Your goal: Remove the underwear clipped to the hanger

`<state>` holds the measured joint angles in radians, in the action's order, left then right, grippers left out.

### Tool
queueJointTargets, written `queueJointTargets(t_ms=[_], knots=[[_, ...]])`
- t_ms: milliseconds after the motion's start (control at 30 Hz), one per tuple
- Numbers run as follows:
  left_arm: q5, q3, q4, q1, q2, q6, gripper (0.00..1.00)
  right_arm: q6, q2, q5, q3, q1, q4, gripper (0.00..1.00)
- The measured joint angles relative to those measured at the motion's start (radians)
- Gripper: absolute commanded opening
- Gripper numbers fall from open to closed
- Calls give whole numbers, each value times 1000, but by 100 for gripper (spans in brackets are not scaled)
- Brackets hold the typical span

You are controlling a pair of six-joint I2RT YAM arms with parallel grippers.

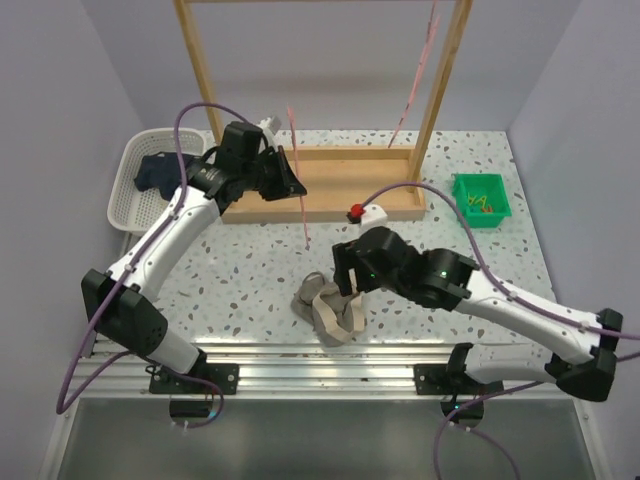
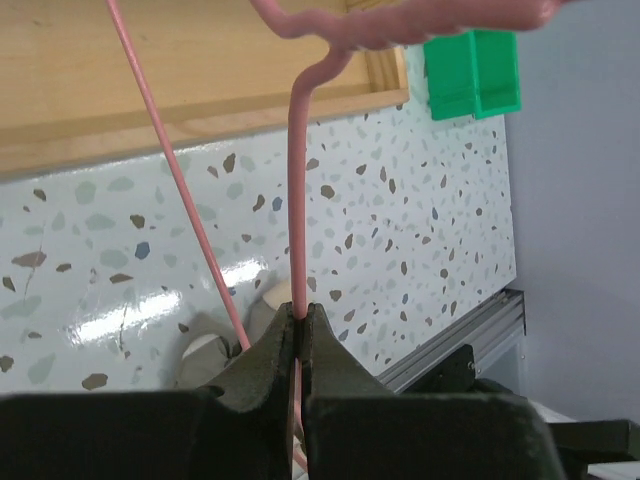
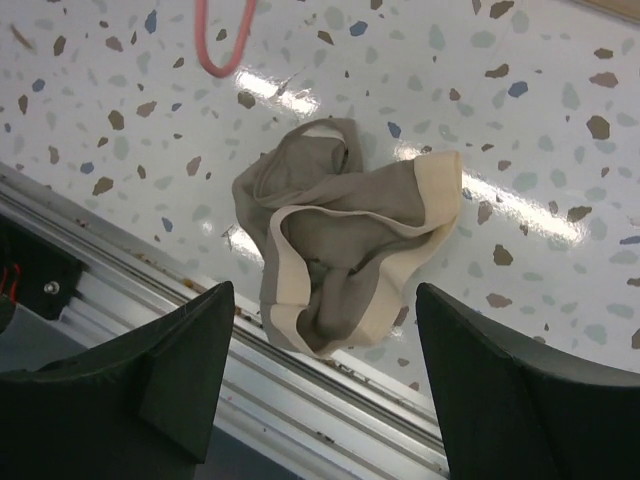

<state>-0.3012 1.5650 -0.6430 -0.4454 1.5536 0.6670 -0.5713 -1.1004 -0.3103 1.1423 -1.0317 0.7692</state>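
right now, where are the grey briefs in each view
top external: grey briefs low centre, by the right hand
left wrist: perhaps the beige bit low left; unclear
right wrist: centre of the picture
shared landmark: pink hanger

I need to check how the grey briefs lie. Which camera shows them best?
Right wrist: the grey briefs lie crumpled on the table, whole and centred. The top external view shows them small beside the right gripper. The left wrist view shows only pale scraps, hard to identify.
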Motion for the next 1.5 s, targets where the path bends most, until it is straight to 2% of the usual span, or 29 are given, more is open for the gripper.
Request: queueJointTargets(t_ms=[100,167,433,600,833,867,967,1267,1300,1333,1400,1500], knots=[[21,-81,-1,-3,-46,37,0,-10,-123,-120,66,-108,-5,80],[37,-106,-1,-7,-57,58,0,-9,-186,-166,99,-132,-13,82],[76,-124,-1,-15,-68,104,0,14,-362,-231,269,-140,-53,84],[75,-124,3,-15,-81,121,0,7,-455,-274,323,-140,-63,78],[70,-124,6,-15,-93,127,0,-5,-514,-365,323,-140,-93,61],[69,-124,6,-15,-95,127,0,-3,-514,-378,322,-140,-108,52],[66,-126,7,-15,-100,127,0,4,-514,-387,322,-136,-154,40],[45,-146,13,-15,-119,143,0,3,-539,-300,322,-89,-193,37],[44,-146,14,-15,-119,144,0,3,-541,-297,321,-88,-193,32],[43,-146,14,-15,-120,145,0,2,-541,-296,319,-88,-194,18],[41,-146,14,-15,-121,145,0,1,-541,-296,315,-88,-194,0],[41,-148,14,-15,-121,144,0,-8,-540,-301,308,-87,-194,0]])
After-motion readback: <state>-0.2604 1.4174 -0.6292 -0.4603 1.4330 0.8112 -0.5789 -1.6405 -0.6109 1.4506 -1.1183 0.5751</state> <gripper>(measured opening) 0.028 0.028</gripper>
